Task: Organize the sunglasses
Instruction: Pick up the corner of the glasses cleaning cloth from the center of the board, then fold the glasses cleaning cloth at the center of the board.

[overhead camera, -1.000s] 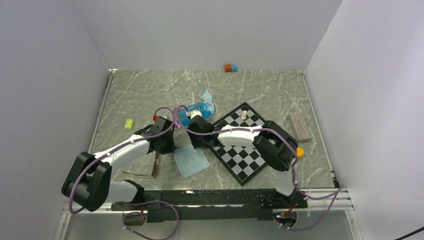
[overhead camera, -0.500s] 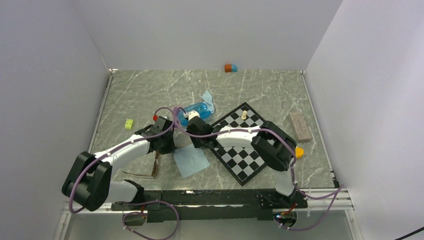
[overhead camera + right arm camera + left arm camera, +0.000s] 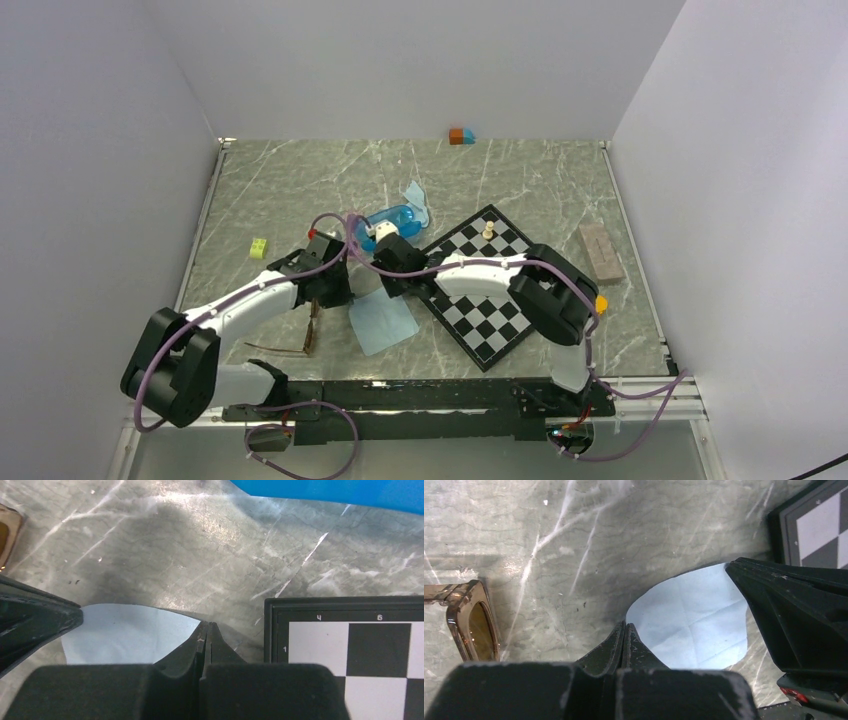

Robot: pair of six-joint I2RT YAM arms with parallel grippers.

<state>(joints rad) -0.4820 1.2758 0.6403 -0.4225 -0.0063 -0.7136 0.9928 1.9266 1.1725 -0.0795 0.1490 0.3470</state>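
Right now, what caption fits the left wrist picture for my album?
Shut left gripper at a blue cloth's edge, brown sunglasses to the left.

The table [image 3: 280,190] looks like polished grey-green stone with white veins, smooth, with a soft sheen where the light falls. On it the light-blue cloth [image 3: 694,625] is matt and fine-woven, marked by faint fold creases. The brown sunglasses [image 3: 474,625] have a translucent plastic frame, glossy, with clear amber lenses. The chessboard [image 3: 350,650] is smooth and slightly shiny, its black rim marked with small white characters and hard-looking. The blue case [image 3: 392,220] is glossy translucent plastic. The left gripper [image 3: 624,628] is matt black plastic, scuffed whitish along its edges; the right gripper [image 3: 206,628] looks the same. The brownish block [image 3: 601,252] seems dull and rough.
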